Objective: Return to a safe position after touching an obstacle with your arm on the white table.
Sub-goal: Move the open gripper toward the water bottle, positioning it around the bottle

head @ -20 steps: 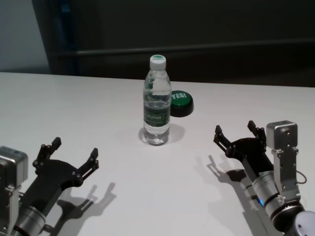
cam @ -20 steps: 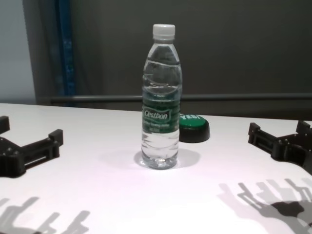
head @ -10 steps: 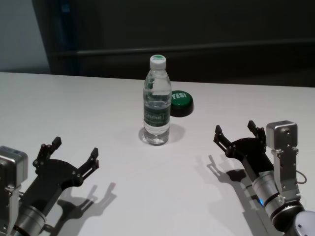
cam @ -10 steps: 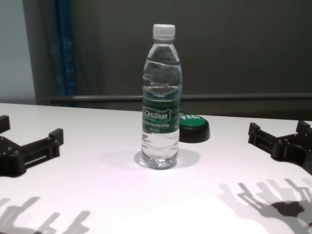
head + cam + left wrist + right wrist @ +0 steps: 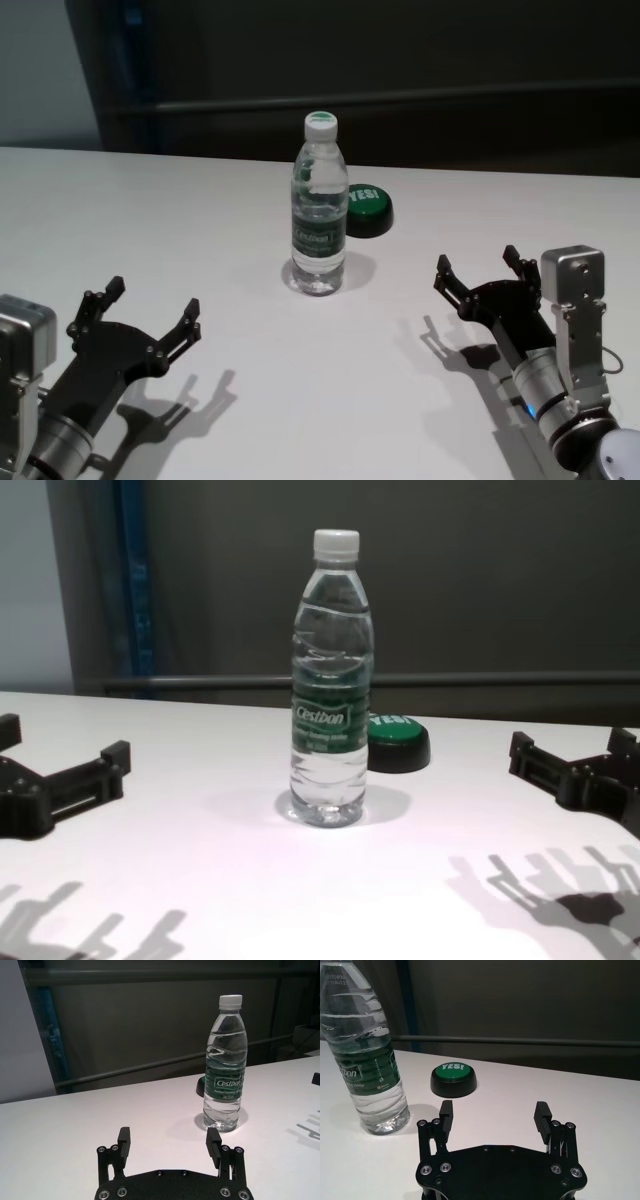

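- Water bottle, clear with white cap and green label, upright near the middle of the white table, toward the far side.
- Low black button with a green "YES!" top just behind and to the right of the bottle, close to it but seemingly apart.
- Left gripper near the front left of the table, fingers spread wide, nothing between them, well apart from the bottle.
- Right gripper near the front right, fingers likewise spread wide and empty, well apart from the bottle and the button.
- From the left wrist: bottle ahead and off to one side of the wide-open gripper.
- From the right wrist: button ahead of the open gripper, bottle off to the side.
- Shadows of both grippers cast on the tabletop beneath them.
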